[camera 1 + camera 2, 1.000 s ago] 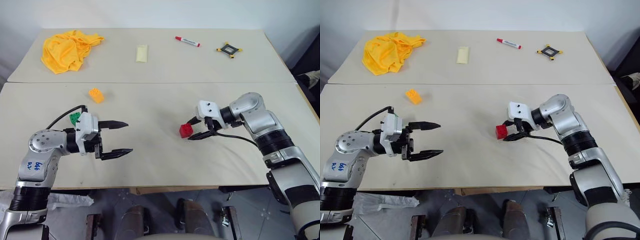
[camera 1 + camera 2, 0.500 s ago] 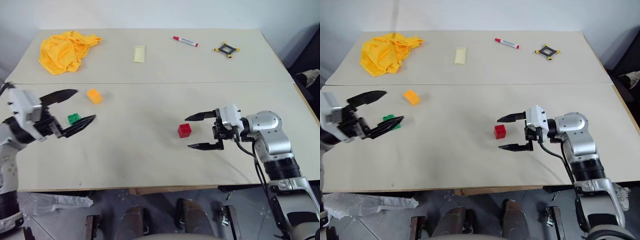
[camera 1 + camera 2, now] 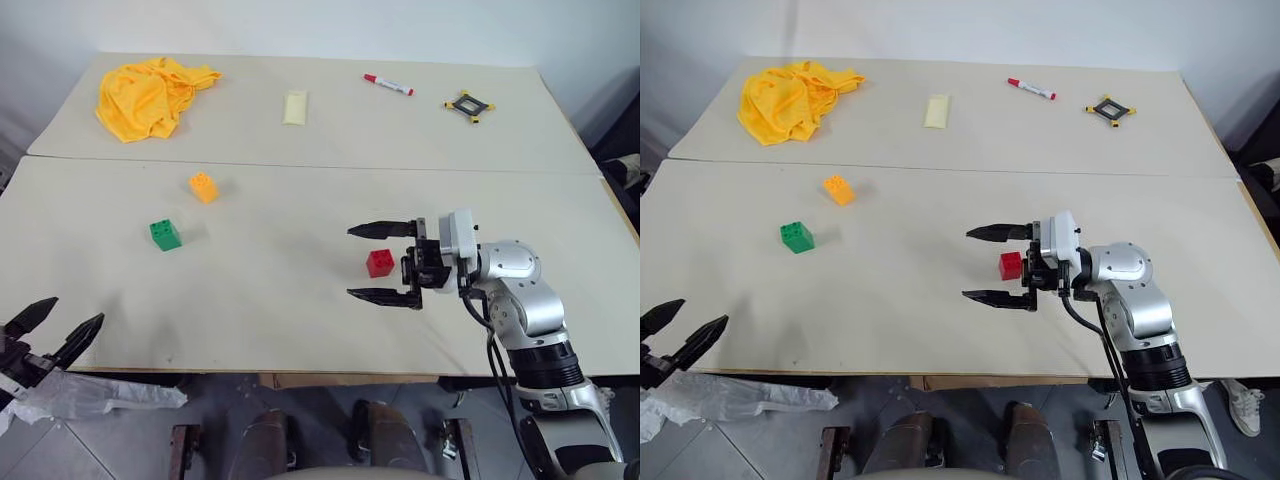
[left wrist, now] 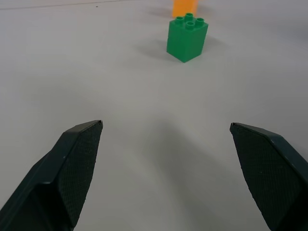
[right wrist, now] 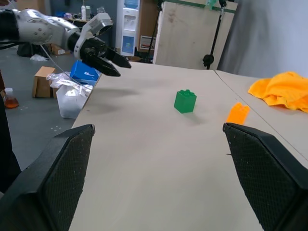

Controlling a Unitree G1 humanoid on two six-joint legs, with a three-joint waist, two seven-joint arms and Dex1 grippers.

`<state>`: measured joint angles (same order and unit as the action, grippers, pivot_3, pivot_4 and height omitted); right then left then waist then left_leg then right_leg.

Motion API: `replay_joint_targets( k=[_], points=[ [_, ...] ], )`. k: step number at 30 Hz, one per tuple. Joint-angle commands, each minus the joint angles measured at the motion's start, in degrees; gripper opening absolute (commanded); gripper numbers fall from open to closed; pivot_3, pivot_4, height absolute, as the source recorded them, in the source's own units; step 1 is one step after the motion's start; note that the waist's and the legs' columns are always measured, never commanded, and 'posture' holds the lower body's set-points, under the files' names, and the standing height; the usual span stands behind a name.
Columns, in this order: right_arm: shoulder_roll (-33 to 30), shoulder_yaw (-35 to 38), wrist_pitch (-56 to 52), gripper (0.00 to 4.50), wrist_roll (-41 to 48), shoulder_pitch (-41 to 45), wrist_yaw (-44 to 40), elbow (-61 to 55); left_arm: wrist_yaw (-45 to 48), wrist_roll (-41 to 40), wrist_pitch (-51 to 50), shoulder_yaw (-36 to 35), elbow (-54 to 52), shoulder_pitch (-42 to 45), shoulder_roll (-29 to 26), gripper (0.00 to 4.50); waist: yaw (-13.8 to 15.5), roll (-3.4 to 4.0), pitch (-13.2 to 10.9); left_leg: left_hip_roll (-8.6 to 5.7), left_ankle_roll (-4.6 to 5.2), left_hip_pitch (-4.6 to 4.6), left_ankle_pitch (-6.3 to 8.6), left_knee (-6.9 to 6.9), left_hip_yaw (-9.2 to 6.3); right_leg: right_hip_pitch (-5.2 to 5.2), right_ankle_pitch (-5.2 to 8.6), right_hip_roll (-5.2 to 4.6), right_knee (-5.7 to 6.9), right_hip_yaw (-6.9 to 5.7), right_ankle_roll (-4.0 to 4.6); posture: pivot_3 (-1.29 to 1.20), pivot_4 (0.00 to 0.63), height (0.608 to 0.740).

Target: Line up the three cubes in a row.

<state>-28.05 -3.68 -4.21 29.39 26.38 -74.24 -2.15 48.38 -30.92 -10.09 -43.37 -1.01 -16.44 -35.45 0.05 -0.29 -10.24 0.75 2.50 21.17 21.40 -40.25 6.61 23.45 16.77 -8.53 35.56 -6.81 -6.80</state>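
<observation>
Since a second ago, left gripper point(image 3: 52, 330) is swinging out to the table's point(image 3: 300, 320) near-left edge, jaws wide, empty. Right gripper point(image 3: 380, 262) has let go of the red cube point(image 3: 379, 263); I'm seeing it sitting between the spread fingers, untouched. Left to right: one green cube point(image 3: 165, 234), one yellow-orange cube point(image 3: 203, 187) just behind it, red well apart at right. Three cubes, not in a row. No containers on the table. One yellow cloth point(image 3: 150, 92), one marker point(image 3: 388, 84) at the back.

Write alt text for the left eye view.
The right gripper, jaws open, frames a red cube without touching it. The green cube and orange cube sit far left; the left gripper hangs open at the table's edge.
</observation>
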Motion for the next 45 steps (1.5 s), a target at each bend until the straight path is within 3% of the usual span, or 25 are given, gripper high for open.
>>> replay_joint_targets(
  k=[1, 4, 10, 16, 20, 23, 24, 28, 31, 36, 39, 42, 45],
  points=[
    [-1.52, 2.28, 1.02, 4.47, 0.21, -0.75, 0.46, -1.63, -8.33, 2.34, 0.5, 3.43, -6.35, 3.36, 3.02, 4.5, -0.11, 0.0, 0.0, -0.01, 0.0, 0.0, 0.0, 0.0, 0.01, 0.0, 0.0, 0.01, -0.01, -0.02, 0.0, 0.0, 0.15, 0.74],
    [-2.52, 2.13, -0.28, 4.47, 0.31, -2.25, 0.87, -2.46, -25.63, 7.59, -4.35, 8.98, -14.78, 8.98, 11.06, 4.5, -0.21, -0.01, 0.01, -0.04, 0.0, -0.02, 0.0, 0.04, 0.03, -0.02, -0.01, 0.11, 0.02, -0.24, -0.02, 0.0, 0.15, 0.74],
    [-3.59, 1.16, -2.51, 4.47, 0.5, -3.59, 0.57, -3.99, -44.5, 11.85, -16.98, 17.11, -22.61, 17.32, 20.31, 4.5, -0.34, -0.13, 0.06, 0.01, 0.03, -0.04, -0.02, 0.05, 0.14, -0.01, -0.02, 0.29, 0.04, -0.44, -0.04, 0.0, 0.15, 0.74],
    [-3.12, 0.61, -3.52, 4.47, 0.52, -2.56, 1.01, -3.79, -53.49, 15.26, -20.43, 20.69, -15.46, 29.21, 24.19, 4.5, 0.25, -0.15, 0.07, -0.03, 0.08, -0.02, -0.06, -0.05, 0.11, -0.07, -0.02, 0.25, 0.03, -0.48, -0.05, 0.0, 0.15, 0.74],
    [-3.21, 0.01, -3.82, 4.47, 0.37, -2.51, 0.83, -4.27, -54.6, 18.76, -21.22, 23.13, -10.53, 32.58, 22.48, 4.5, 0.09, -0.15, 0.07, -0.04, 0.08, 0.0, -0.06, -0.03, 0.1, -0.07, -0.02, 0.28, 0.01, -0.57, -0.05, 0.0, 0.15, 0.74],
    [-3.14, 0.27, -3.67, 4.5, 0.23, -2.53, 1.57, -4.48, -54.67, 18.94, -22.24, 23.19, -10.25, 32.08, 22.14, 4.08, -0.15, -0.16, 0.07, -0.04, 0.08, 0.0, -0.06, 0.02, 0.11, -0.06, -0.02, 0.28, -0.02, -0.64, -0.05, 0.0, 0.15, 0.74],
    [-3.15, 0.37, -3.63, 4.5, 0.21, -2.55, 1.78, -4.54, -54.48, 19.23, -22.48, 23.44, -10.38, 31.78, 21.84, 3.63, -0.1, -0.17, 0.07, -0.01, 0.08, 0.02, -0.06, 0.02, 0.09, -0.06, -0.02, 0.28, -0.03, -0.69, -0.05, 0.0, 0.15, 0.74],
    [-3.21, 0.69, -3.23, 4.5, 0.06, -2.94, 2.66, -4.84, -53.14, 19.27, -22.49, 23.92, -10.13, 31.67, 20.68, 2.52, 0.02, -0.17, 0.07, -0.02, 0.08, 0.02, -0.06, -0.02, 0.09, -0.08, -0.02, 0.27, -0.02, -0.67, -0.05, 0.0, 0.15, 0.74],
    [-3.27, 0.86, -3.07, 4.5, 0.04, -3.74, 3.52, -5.44, -49.43, 18.98, -19.4, 24.32, -8.35, 31.78, 18.54, 1.61, 0.15, -0.17, 0.07, -0.03, 0.08, 0.02, -0.06, -0.04, 0.07, -0.09, -0.02, 0.24, -0.02, -0.68, -0.05, 0.0, 0.15, 0.74],
    [-7.03, 5.15, -5.09, 4.5, 1.89, -6.94, 4.62, -7.73, -11.03, 7.72, -9.93, 25.62, -0.06, 36.31, 2.11, 1.5, 0.1, -0.15, 0.06, -0.02, 0.07, 0.06, -0.06, -0.03, 0.08, -0.06, -0.01, 0.27, -0.03, -0.77, -0.04, 0.0, 0.15, 0.74],
    [-12.15, 9.25, -4.54, 4.5, 1.72, -10.02, 2.55, -6.24, 16.26, 4.63, -2.04, 32.16, 5.36, 41.69, -6.71, 1.5, 0.46, -0.13, 0.04, -0.04, 0.07, 0.13, -0.06, -0.08, 0.12, -0.04, 0.0, 0.27, -0.09, -0.83, -0.04, 0.0, 0.15, 0.74],
    [-15.27, 12.73, -3.45, 4.5, 1.65, -12.47, 1.89, -4.31, 27.38, 8.2, 2.59, 40.05, 14.17, 49.44, -7.28, 1.5, 0.97, -0.05, 0.08, -0.12, 0.08, 0.0, -0.05, -0.03, 0.22, -0.13, -0.02, 0.26, -0.15, -0.8, -0.06, 0.0, 0.15, 0.74],
    [-16.64, 16.27, -1.92, 4.5, 0.79, -14.84, 2.84, -2.72, 32.49, 13.59, 9.53, 47.54, 24.59, 56.99, -1.93, 1.5, 1.36, -0.04, 0.07, -0.18, 0.08, -0.02, -0.06, -0.02, 0.33, -0.18, -0.03, 0.39, -0.2, -0.82, -0.12, 0.0, 0.15, 0.74]
  ],
)
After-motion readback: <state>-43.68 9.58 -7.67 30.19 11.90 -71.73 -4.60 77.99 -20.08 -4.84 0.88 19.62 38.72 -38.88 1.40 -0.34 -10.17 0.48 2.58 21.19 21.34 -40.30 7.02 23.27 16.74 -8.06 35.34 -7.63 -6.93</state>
